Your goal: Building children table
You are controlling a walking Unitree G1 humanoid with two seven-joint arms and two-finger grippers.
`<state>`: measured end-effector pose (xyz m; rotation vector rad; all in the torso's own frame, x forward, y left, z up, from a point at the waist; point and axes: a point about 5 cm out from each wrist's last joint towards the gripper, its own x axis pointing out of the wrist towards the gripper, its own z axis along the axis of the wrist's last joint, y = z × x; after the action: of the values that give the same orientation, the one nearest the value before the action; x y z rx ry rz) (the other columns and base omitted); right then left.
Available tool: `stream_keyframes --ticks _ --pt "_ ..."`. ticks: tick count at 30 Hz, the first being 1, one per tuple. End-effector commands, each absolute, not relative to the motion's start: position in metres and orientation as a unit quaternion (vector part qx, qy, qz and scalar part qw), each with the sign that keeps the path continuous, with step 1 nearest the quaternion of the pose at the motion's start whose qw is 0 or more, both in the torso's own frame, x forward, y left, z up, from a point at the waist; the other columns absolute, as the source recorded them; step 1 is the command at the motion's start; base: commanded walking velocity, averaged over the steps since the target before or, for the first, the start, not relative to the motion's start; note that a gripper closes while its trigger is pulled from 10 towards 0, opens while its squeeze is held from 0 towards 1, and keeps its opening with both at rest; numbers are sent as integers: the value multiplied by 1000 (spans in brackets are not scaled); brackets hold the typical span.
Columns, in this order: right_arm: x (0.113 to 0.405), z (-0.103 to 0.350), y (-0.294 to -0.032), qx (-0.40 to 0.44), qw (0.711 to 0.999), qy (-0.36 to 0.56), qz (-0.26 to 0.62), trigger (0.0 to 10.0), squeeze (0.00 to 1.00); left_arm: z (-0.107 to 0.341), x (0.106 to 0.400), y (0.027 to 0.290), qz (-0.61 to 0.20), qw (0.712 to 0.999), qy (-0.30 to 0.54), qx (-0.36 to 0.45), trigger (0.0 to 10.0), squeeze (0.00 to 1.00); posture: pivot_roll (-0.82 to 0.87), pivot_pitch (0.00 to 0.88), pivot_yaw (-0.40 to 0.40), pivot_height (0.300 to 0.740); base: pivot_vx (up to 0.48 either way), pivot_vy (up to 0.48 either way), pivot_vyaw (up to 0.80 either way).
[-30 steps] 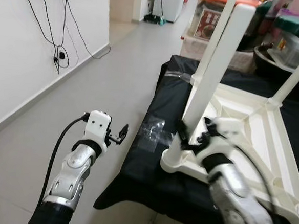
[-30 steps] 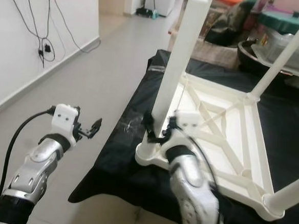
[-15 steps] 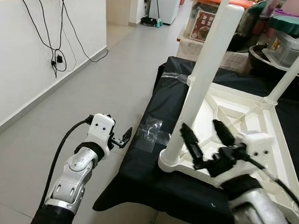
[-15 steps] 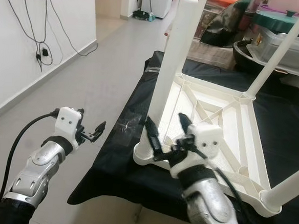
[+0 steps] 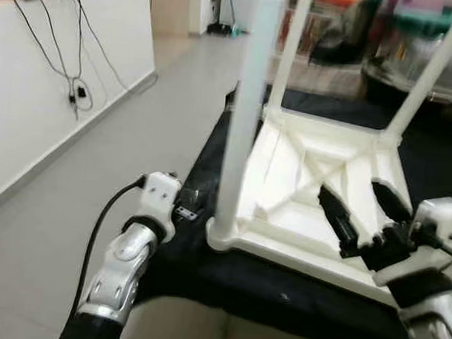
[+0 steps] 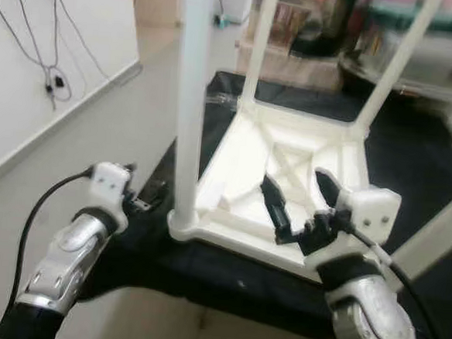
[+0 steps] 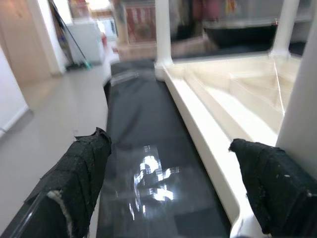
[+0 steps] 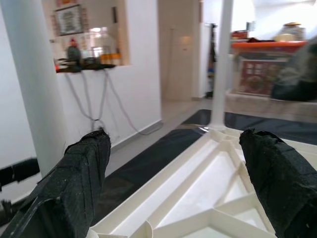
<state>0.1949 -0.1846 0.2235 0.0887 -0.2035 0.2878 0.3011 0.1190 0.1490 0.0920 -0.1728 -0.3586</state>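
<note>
**Upturned children's table on desk; both hands empty**

Nearest the camera, the right hand hovers over the near edge of the white children's table, its two black fingers spread wide with nothing between them. In the right wrist view the fingers frame the ribbed underside of the tabletop.

The left hand sits low at the desk's left edge, just beside the near-left corner of the table. The left wrist view shows its fingers wide apart and empty, above the black cloth.

The children's table lies upside down on the black-covered desk, underside facing up. The near-left leg stands upright in its corner socket. Two further legs rise at the far corners.

Beyond the desk stand blurred storage containers. To the left, grey floor runs beside a white wall with hanging black cables.
</note>
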Motion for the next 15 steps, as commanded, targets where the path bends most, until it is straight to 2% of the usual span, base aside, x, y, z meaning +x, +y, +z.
stream_keyframes --ticks 1,2,4,15 --pt "195 222 -182 45 983 -98 151 10000 1000 146 299 121 -179 979 -81 49 10000 0 96 0 -78 740 0 -480 0" --pt "197 221 -181 49 982 -96 157 10000 1000 148 296 120 -180 978 -92 45 10000 0 102 0 -81 740 0 -480 0" --pt "198 221 -179 59 979 -94 170 10000 1000 150 291 119 -174 979 -108 29 10000 0 102 0 -81 740 0 0 0" --pt "194 219 -178 65 972 -78 213 10000 1000 148 286 126 -137 983 -106 63 10000 0 111 0 -81 740 0 0 0"
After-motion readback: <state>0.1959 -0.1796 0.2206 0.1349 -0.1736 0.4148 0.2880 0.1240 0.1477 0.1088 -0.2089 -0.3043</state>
